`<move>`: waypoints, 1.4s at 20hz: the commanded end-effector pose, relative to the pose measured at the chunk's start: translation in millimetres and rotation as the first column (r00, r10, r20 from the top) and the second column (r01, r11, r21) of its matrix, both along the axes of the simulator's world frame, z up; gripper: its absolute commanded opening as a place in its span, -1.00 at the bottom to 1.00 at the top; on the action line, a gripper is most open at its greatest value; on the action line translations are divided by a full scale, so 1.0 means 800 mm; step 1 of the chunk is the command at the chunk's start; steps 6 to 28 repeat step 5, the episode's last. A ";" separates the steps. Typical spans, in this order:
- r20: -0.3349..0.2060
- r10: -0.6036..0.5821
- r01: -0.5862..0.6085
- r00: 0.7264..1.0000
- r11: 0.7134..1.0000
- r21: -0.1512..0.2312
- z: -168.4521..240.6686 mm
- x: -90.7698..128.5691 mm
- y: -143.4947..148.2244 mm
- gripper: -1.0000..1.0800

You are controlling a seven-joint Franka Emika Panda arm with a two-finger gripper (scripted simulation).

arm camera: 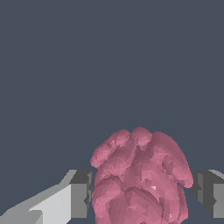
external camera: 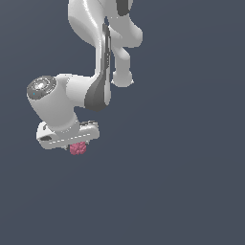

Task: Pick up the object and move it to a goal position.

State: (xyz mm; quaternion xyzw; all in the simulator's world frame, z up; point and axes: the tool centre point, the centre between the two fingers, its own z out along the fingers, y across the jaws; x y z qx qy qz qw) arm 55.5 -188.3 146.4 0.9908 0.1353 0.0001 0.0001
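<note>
So the end effector [external camera: 78, 143] has its two fingers [arm camera: 81, 194] on either side of the pinkish-red bumpy object [external camera: 78, 149]. The little raspberry-looking lump sits right between them under the white hand. No counter edges show, just flat dark grey-blue all around.

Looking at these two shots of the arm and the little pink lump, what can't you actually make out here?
- Exterior view: the gripper fingers are hidden under the white hand; only part of the raspberry-like object shows below it.
- Wrist view: the object's lower part is cut off by the picture's edge.
- Wrist view: whether the finger pads touch the object; one side shows a gap.
- Neither view shows a goal marker, or any surface edge.
</note>
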 end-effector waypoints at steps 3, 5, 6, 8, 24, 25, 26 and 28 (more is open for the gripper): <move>0.000 0.000 0.000 1.000 1.000 0.000 0.003 0.006 -0.004 -1.00; 0.000 0.000 0.000 1.000 1.000 0.000 0.004 0.006 -0.004 -1.00; 0.000 0.000 0.000 1.000 1.000 0.000 0.004 0.006 -0.004 -1.00; 0.000 0.000 0.000 1.000 1.000 0.000 0.004 0.006 -0.004 -1.00; 0.000 0.000 0.000 1.000 1.000 0.000 0.004 0.006 -0.004 -1.00; 0.000 0.000 0.000 1.000 1.000 0.000 0.004 0.006 -0.004 -1.00; 0.000 0.000 0.000 1.000 1.000 0.000 0.004 0.006 -0.004 -1.00; 0.000 0.000 0.000 1.000 1.000 0.000 0.004 0.006 -0.004 -1.00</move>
